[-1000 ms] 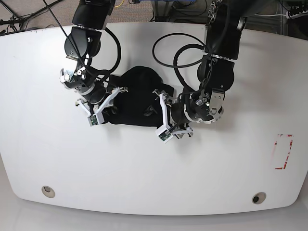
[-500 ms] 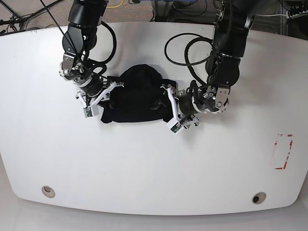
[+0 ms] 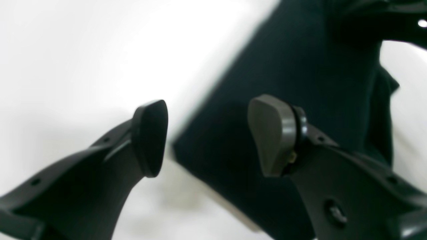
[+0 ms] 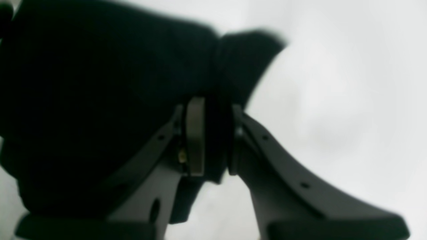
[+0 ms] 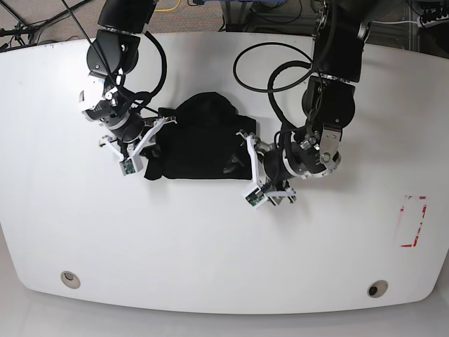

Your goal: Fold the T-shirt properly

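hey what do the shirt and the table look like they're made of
Shirt: soft black cloth, probably cotton knit; matte, it slumps and creases in a bundle. Table: hard, smooth white top, maybe laminate or painted board, hard to say; faint sheen, flat, with rounded corners.

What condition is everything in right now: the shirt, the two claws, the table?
T-shirt: bunched into a compact black bundle, partly lifted off the table.
Right gripper: shut on the T-shirt's edge.
Left gripper: open, holding nothing, beside the T-shirt's edge.
Table: white, red mark near one end.
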Robot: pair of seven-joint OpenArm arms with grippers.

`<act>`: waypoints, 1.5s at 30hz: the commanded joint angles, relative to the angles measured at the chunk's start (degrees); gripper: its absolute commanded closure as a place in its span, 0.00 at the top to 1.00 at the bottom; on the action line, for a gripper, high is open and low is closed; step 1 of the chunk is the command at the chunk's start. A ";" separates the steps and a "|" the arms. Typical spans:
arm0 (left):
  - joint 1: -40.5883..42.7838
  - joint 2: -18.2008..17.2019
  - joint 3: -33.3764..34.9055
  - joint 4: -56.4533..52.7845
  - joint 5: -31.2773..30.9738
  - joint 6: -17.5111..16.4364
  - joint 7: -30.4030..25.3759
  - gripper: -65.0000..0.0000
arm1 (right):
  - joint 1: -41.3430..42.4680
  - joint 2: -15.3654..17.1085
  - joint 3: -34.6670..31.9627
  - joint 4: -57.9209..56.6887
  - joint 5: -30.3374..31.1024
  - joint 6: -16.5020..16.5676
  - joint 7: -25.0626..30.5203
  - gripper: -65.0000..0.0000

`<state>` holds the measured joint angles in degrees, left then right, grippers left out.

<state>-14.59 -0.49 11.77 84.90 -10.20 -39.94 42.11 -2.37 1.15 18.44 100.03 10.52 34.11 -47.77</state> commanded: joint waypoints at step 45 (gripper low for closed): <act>6.90 -0.78 -0.21 3.14 -0.75 -0.06 1.80 0.58 | 5.14 0.13 -0.46 -14.71 0.25 -0.04 1.66 0.16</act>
<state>-8.45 -1.43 11.57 84.27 -10.39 -39.90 43.99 1.23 0.71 17.93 85.56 11.62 34.48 -45.78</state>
